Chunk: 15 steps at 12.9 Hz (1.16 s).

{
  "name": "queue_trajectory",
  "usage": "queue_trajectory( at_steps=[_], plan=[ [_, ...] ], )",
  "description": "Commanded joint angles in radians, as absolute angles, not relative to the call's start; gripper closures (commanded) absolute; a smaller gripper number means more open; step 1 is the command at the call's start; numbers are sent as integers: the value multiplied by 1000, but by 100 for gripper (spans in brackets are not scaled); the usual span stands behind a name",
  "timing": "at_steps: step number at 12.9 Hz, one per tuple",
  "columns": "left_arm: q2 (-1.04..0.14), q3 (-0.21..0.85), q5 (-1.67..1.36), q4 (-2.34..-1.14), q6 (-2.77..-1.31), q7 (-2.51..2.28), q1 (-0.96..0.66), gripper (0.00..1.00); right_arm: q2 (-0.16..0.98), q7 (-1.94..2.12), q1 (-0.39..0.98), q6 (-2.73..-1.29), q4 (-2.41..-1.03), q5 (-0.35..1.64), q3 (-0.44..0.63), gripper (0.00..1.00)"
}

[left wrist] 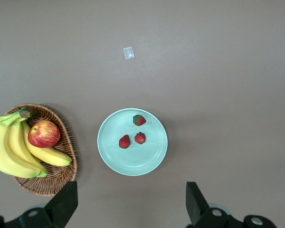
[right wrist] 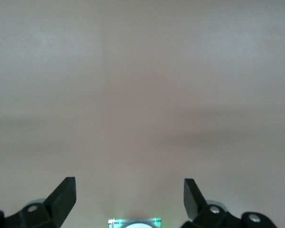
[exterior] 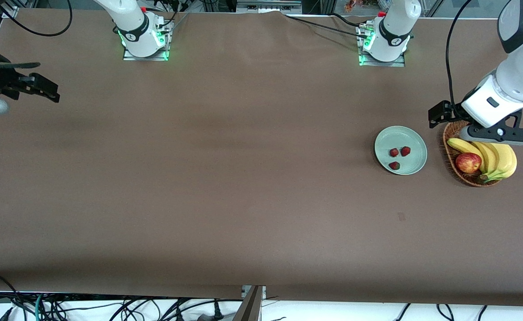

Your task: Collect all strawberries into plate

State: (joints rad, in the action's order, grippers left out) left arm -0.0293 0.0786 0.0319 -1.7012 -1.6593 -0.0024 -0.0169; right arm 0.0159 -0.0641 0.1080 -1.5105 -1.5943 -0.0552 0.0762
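Observation:
Three strawberries (exterior: 394,152) (exterior: 405,151) (exterior: 394,166) lie on the mint-green plate (exterior: 411,133), toward the left arm's end of the table. In the left wrist view the plate (left wrist: 114,156) holds the same three berries (left wrist: 139,119) (left wrist: 125,141) (left wrist: 140,137). My left gripper (exterior: 438,115) is open and empty, up in the air over the table beside the plate and basket; it also shows in the left wrist view (left wrist: 131,190). My right gripper (exterior: 47,89) is open and empty and moves over bare table at the right arm's end; it also shows in the right wrist view (right wrist: 130,183).
A brown wicker basket (exterior: 449,138) with bananas (exterior: 498,158) and a red-yellow apple (exterior: 468,162) stands beside the plate, nearer the table's end. The basket (left wrist: 61,178) shows in the left wrist view too. A small pale scrap (left wrist: 128,52) lies on the brown table nearer the front camera.

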Motion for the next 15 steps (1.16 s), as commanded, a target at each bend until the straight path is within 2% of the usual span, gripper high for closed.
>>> queue_trajectory(
  at_steps=[1, 5, 15],
  plan=[
    [-5, 54, -18, -1686, -1591, 20, -20, 0, 43, -67, 109, -1523, -1569, -52, 71, 0],
    [-5, 64, -31, -1649, -1533, 9, 0, 0, 43, -63, 112, -1523, -1569, -55, 68, 0],
    [0, 66, 6, -1648, -1529, 40, 0, 0, 49, -63, 113, -1526, -1569, -55, 67, 0]
  ],
)
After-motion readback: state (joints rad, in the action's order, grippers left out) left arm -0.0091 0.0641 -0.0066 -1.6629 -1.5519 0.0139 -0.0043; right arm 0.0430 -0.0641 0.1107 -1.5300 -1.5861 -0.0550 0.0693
